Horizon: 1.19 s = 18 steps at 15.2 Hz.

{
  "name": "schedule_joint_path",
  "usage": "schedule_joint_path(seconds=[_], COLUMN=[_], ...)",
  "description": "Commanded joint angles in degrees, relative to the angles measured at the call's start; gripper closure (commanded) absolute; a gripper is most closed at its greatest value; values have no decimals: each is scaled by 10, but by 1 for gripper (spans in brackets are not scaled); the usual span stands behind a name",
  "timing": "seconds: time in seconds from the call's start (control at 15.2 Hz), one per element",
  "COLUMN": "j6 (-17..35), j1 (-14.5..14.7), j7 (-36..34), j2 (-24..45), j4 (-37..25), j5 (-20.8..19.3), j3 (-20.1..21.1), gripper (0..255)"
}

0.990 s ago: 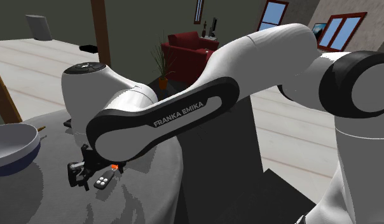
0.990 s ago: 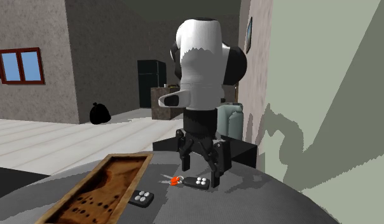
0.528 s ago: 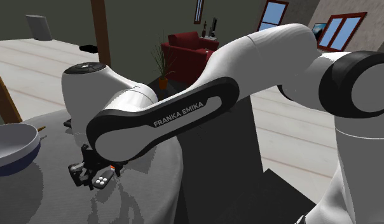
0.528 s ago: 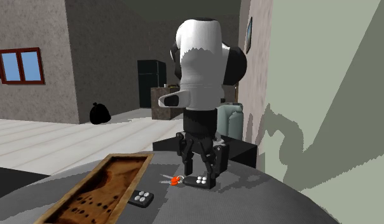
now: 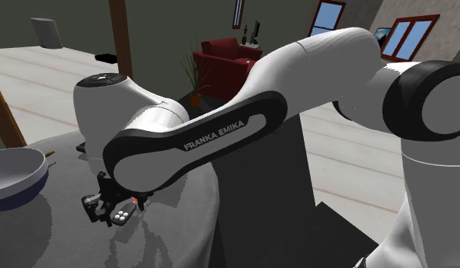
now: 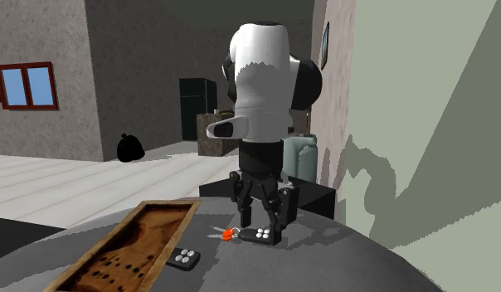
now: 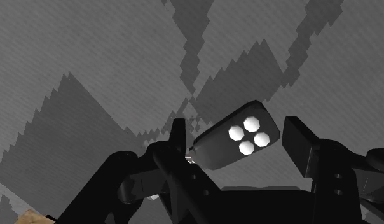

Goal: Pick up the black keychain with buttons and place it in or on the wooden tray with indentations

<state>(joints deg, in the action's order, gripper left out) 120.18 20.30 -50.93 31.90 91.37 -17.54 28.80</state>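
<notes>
Wrist view: keychain (image 7: 217,146) between parted fingers (image 7: 303,150)

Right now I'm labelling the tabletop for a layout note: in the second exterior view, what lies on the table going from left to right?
wooden tray → spare black fob beside the tray → black keychain, lying between the fingers of the claw

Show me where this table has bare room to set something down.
Bare: the table on the second exterior view's right of the fingers. Crowded: between the tray and the keychain, where a second fob lies.
</notes>
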Motion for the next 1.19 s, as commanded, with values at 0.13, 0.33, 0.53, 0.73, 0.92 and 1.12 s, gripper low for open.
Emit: schedule_joint_path(seconds=[0.13, 0.33, 0.53, 0.73, 0.92, 1.12], j6=[-21, -39, -58, -78, -98, -118], j1=[-2, -3, -3, -3, -3, -2], j7=[4, 8, 11, 14, 17, 20], j2=[-11, -20, -27, -34, -40, -44], j4=[-11, -22, -34, -48, -63, -80], j5=[7, 12, 17, 21, 25, 28], j3=[4, 7, 10, 13, 15, 17], gripper=[255, 255, 255, 255, 255, 255])
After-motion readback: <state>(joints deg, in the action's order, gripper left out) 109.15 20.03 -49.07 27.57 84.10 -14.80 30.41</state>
